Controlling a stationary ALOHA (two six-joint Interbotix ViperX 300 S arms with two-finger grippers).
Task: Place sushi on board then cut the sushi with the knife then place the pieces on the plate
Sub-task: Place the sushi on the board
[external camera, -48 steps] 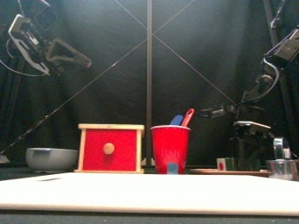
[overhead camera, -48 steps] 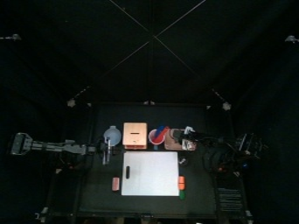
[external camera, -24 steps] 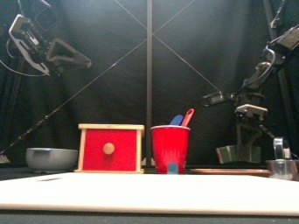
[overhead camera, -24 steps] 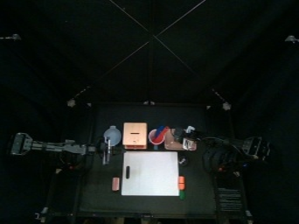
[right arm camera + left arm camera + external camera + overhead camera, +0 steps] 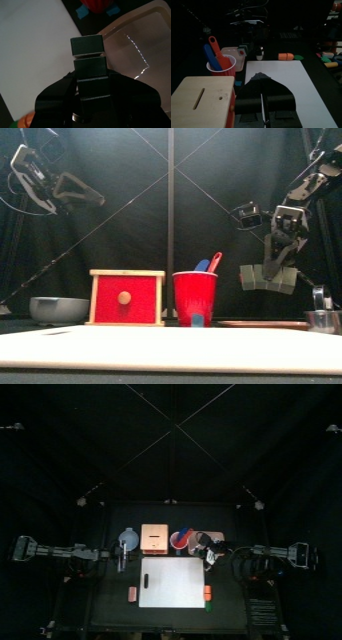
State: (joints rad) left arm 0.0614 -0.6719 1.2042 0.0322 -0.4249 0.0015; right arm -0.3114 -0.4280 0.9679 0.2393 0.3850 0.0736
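Right side, raised above the table: right gripper (image 5: 90, 82) clamped on sushi roll (image 5: 88, 52), dark green blocks in a row, hanging over the right edge of the white board (image 5: 174, 581) and the pink tray (image 5: 137, 45). Far centre: red cup (image 5: 195, 298) holding spatulas (image 5: 211, 262). Left side: left gripper (image 5: 266, 102), jaws together, empty, held high.

Table log: you had the black table (image 5: 114, 612) bearing the pink tray (image 5: 201, 542) partly beneath the right gripper (image 5: 214, 557) and the white cutting board (image 5: 174, 584) just beside it, frontward. Red cup (image 5: 182, 540), wooden box (image 5: 155, 537) and blue-grey bowl (image 5: 128, 537) ran from it toward the left gripper (image 5: 120, 562).
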